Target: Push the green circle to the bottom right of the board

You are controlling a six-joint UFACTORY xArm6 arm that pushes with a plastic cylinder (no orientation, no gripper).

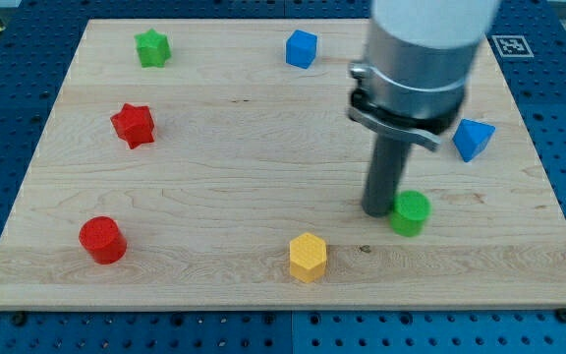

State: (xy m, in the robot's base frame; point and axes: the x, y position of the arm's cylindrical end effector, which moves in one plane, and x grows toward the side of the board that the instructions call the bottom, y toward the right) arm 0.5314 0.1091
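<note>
The green circle (411,211) is a short green cylinder on the wooden board (263,147), right of centre and toward the view's bottom. My tip (378,210) rests on the board just left of the green circle, touching or nearly touching its left side. The rod rises from there into the wide grey arm end (421,59) at the view's top.
A yellow hexagon (308,257) lies bottom centre. A red circle (102,240) is bottom left, a red star (133,125) at left, a green star (151,47) top left, a blue cube (302,48) top centre, a blue block (472,139) near the right edge.
</note>
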